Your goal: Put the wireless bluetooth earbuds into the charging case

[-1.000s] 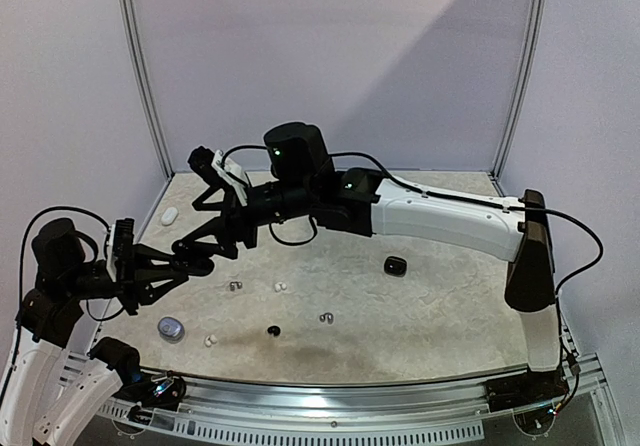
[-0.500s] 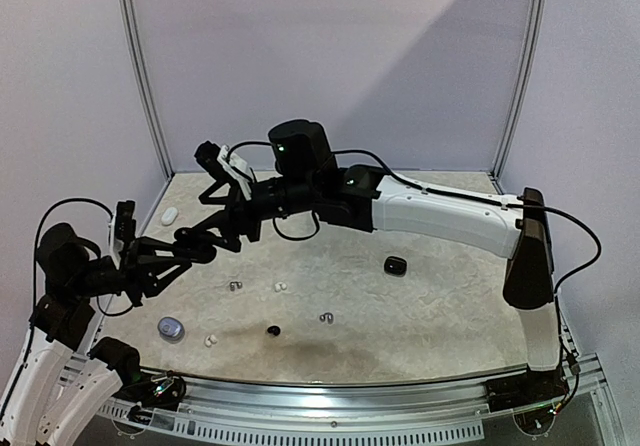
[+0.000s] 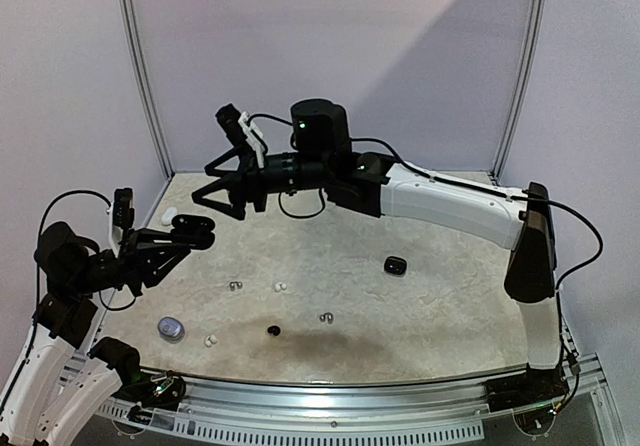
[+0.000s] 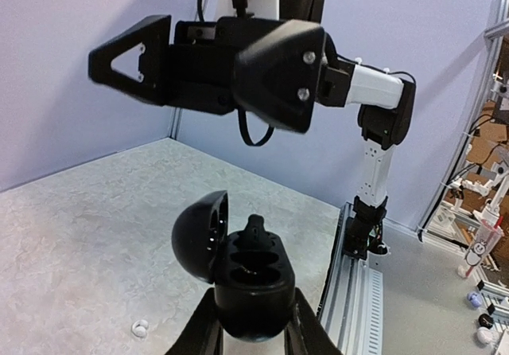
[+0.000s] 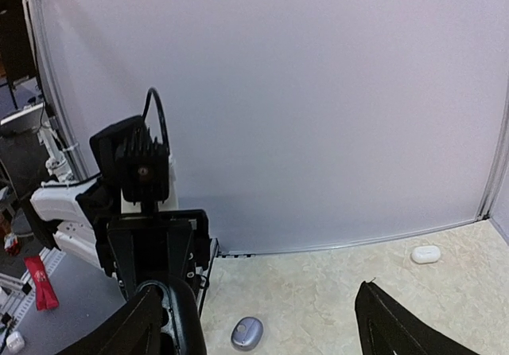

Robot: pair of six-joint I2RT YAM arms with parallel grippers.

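My left gripper (image 4: 253,341) is shut on the base of a black charging case (image 4: 254,287), which it holds above the table's left side (image 3: 192,228). The lid (image 4: 197,234) hangs open to the back. A black earbud (image 4: 255,232) stands in the far socket, and the nearer hollow looks empty. My right gripper (image 3: 212,161) hovers above and behind the case, open with nothing between its fingers (image 4: 131,59). Loose earbuds lie on the table: silvery grey ones (image 3: 236,286) (image 3: 325,317), white ones (image 3: 280,287) (image 3: 210,340) and a black one (image 3: 272,331).
A closed black case (image 3: 396,264) lies right of centre. A white case (image 3: 169,215) sits by the back left corner and a lilac-grey case (image 3: 171,328) near the front left. The aluminium rail (image 3: 330,406) runs along the near edge.
My right gripper has risen up and back from the left gripper, staying open. The left gripper has drawn slightly towards the back with the case.
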